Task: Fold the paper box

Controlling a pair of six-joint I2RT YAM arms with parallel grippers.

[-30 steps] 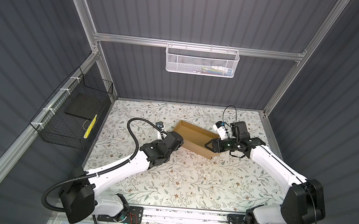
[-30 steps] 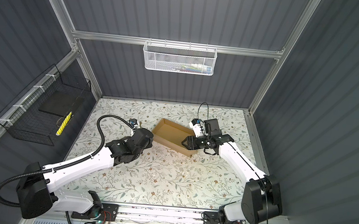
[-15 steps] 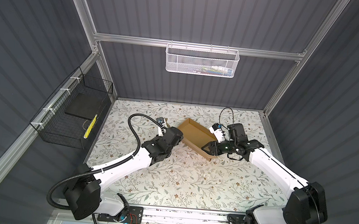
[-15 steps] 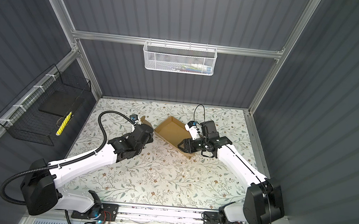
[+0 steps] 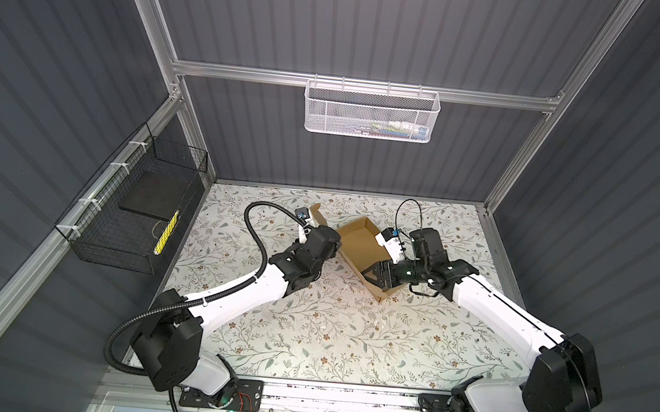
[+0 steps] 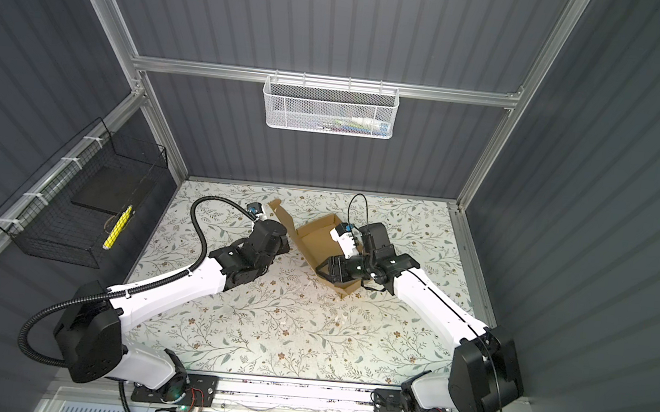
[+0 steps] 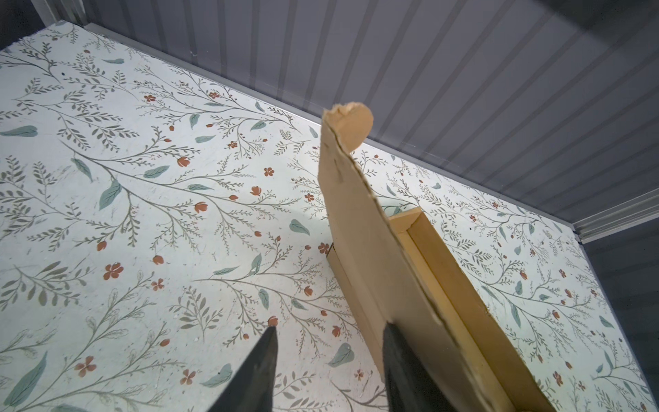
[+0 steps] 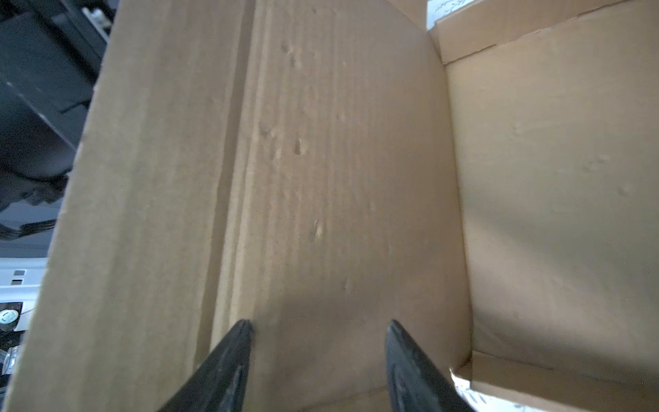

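On the floral bench (image 5: 306, 338) I see the paper box (image 5: 358, 243) half-formed toward the back middle, my right gripper (image 8: 317, 323) released, jaws apart inside it, my left gripper (image 7: 326, 328) likewise released beside its raised flap (image 7: 356, 221).

I can't tell what's in the white mesh basket (image 5: 350, 113): too small. The paper box (image 8: 338, 178) overruns my right wrist view, its edges cut off.

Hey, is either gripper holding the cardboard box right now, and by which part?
Neither holds it. The left gripper is open, one finger alongside the raised flap of the paper box; the right gripper is open inside the box.
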